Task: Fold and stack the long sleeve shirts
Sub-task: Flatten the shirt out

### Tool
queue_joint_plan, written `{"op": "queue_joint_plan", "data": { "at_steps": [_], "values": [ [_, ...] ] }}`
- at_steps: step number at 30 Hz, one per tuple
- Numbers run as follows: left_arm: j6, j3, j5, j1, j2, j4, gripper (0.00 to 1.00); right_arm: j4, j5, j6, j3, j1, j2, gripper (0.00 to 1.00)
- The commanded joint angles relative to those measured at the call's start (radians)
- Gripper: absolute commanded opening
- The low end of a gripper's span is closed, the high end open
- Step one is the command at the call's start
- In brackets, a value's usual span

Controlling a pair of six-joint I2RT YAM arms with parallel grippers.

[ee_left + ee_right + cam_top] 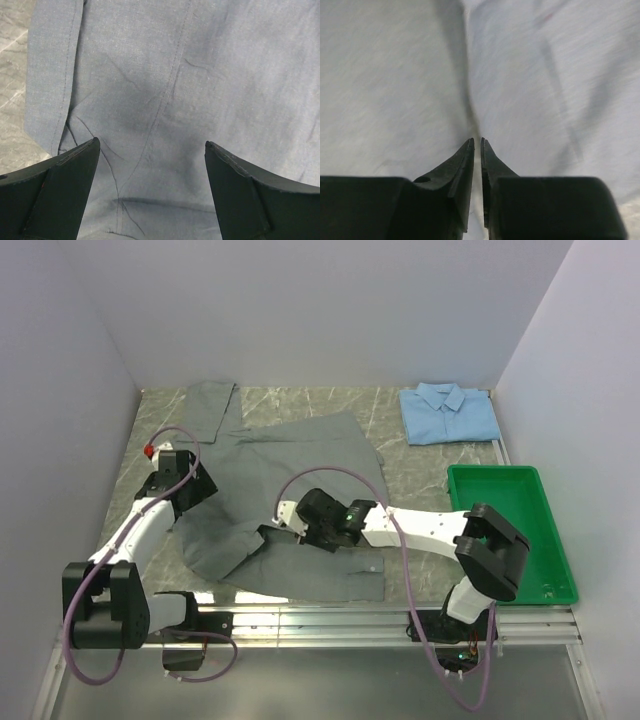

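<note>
Two shirts: the blue shirt point(448, 412) sits folded at the far right, and the grey shirt point(290, 490) lies spread out, the left claw point(151, 145) wide apart over it, the right claw point(476, 142) nearly shut over its fold, starting to open.

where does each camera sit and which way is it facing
top external: above, behind the bases, looking down at the table; both arms show
left wrist: on left arm, facing down at grey shirt; left gripper open
right wrist: close over the same shirt; right gripper nearly shut over a crease
shared: grey shirt, in all three
</note>
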Motion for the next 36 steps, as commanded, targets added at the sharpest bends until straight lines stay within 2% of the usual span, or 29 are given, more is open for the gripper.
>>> {"op": "queue_joint_plan", "data": {
  "at_steps": [1,5,8,10,13,14,18,21,27,36],
  "values": [
    [0.005,0.052,0.01,0.006,0.022,0.011,0.92,-0.09,-0.112,0.002,-0.019,0.007,-0.077,0.22],
    [-0.005,0.078,0.027,0.037,0.055,0.002,0.92,-0.161,-0.156,0.013,0.004,0.007,-0.085,0.26],
    [-0.02,0.1,0.046,0.038,0.077,0.0,0.92,-0.118,-0.193,0.06,-0.002,-0.034,-0.146,0.29],
    [-0.029,0.114,0.049,0.037,0.089,0.002,0.93,-0.089,-0.225,0.138,0.003,-0.125,-0.194,0.46],
    [-0.037,0.123,0.046,0.037,0.106,0.009,0.92,-0.041,-0.238,0.246,0.023,-0.258,-0.217,0.59],
    [-0.038,0.126,0.047,0.037,0.112,0.011,0.93,-0.009,-0.181,0.284,0.029,-0.286,-0.214,0.61],
    [-0.052,0.1,0.044,0.04,0.127,0.011,0.91,-0.024,-0.072,0.506,0.069,-0.412,-0.127,0.61],
    [-0.06,0.069,0.035,0.054,0.12,0.026,0.91,-0.015,-0.066,0.588,0.051,-0.481,-0.077,0.61],
    [-0.078,0.022,0.018,0.098,0.132,0.072,0.9,0.066,-0.185,0.752,-0.034,-0.648,-0.022,0.6],
    [-0.08,0.052,0.044,0.137,0.226,0.088,0.9,0.123,-0.346,0.844,-0.1,-0.792,0.065,0.6]
  ]
}}
